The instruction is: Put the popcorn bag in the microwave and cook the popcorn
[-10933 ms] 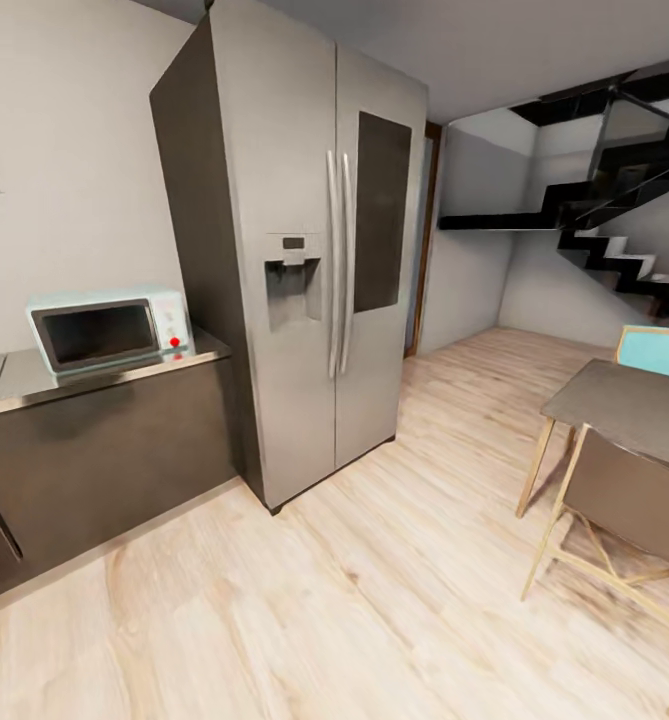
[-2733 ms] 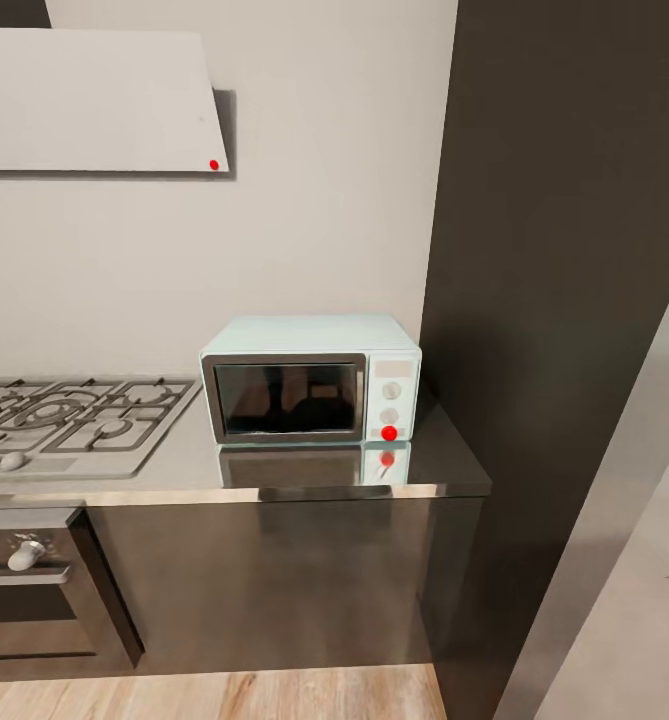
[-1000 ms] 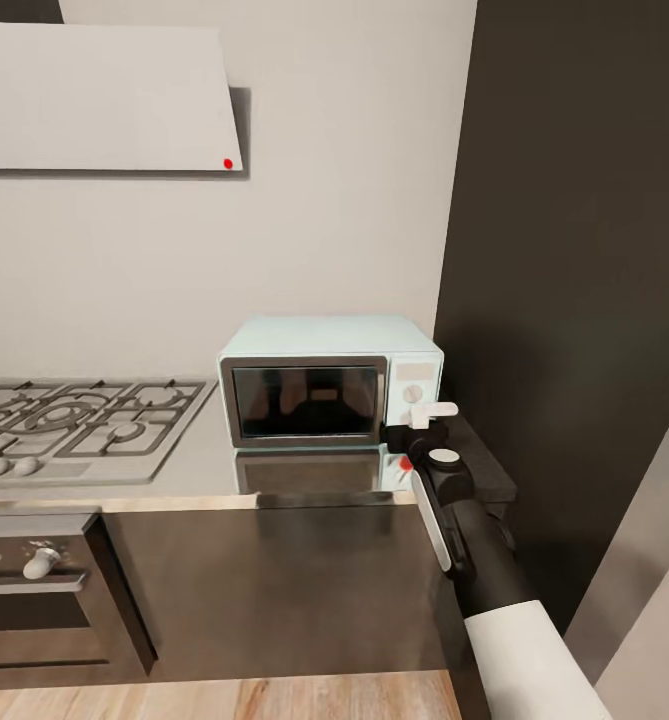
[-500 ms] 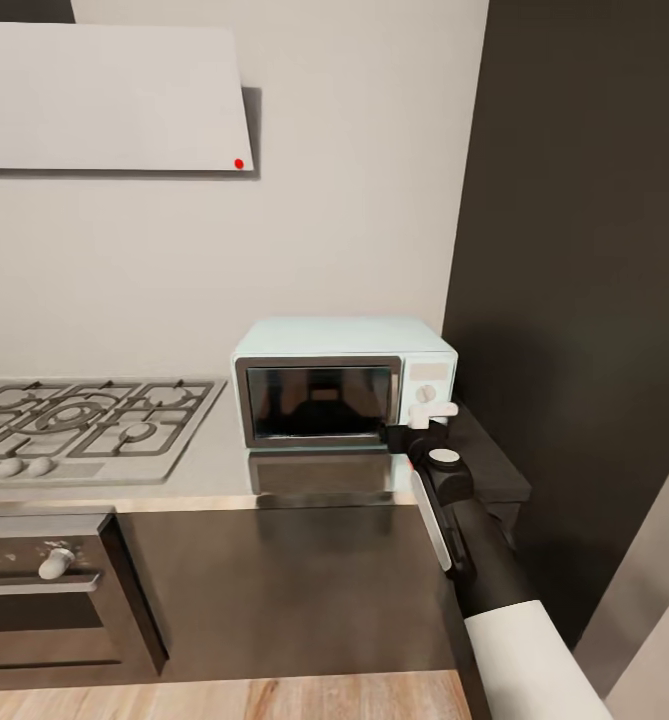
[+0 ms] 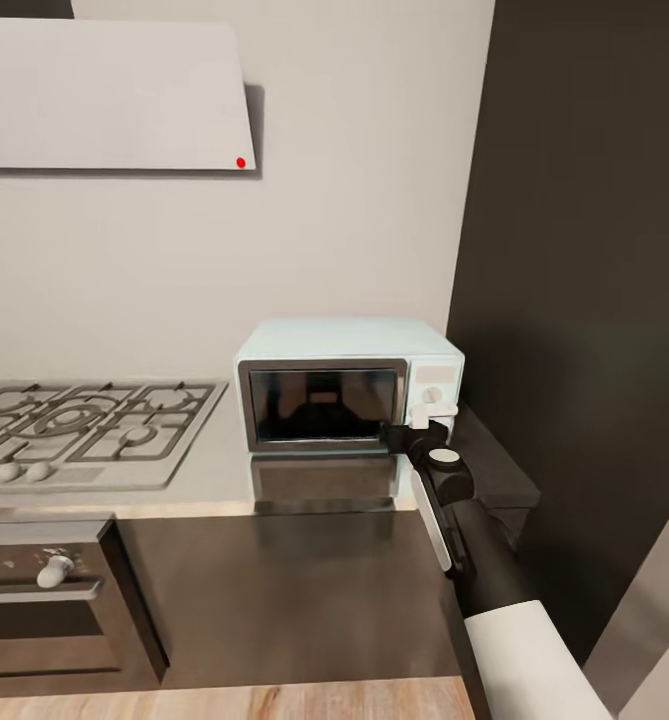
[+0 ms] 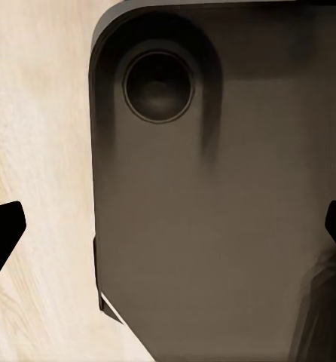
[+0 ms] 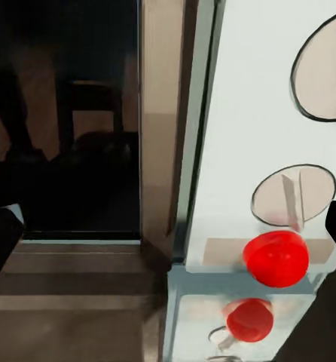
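the right tool (image 5: 421, 425) is held spread wide at the microwave (image 5: 349, 385), on the counter (image 5: 204, 470); the door's right edge (image 7: 184, 136) lies directly ahead, between the tips, the red dot (image 7: 276, 258) just beside it. the popcorn bag is not located.

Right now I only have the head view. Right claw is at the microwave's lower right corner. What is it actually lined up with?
Observer: The right claw faces the seam between the microwave door's steel frame and the control panel. The red dot sits just beside it, under the lower knob.
Operator: Jaws open?
Observer: Yes. In the right wrist view its fingertips sit wide apart with nothing held between them.
Operator: Left claw?
Observer: The left claw is open too, pointing at the wood floor and a dark panel.
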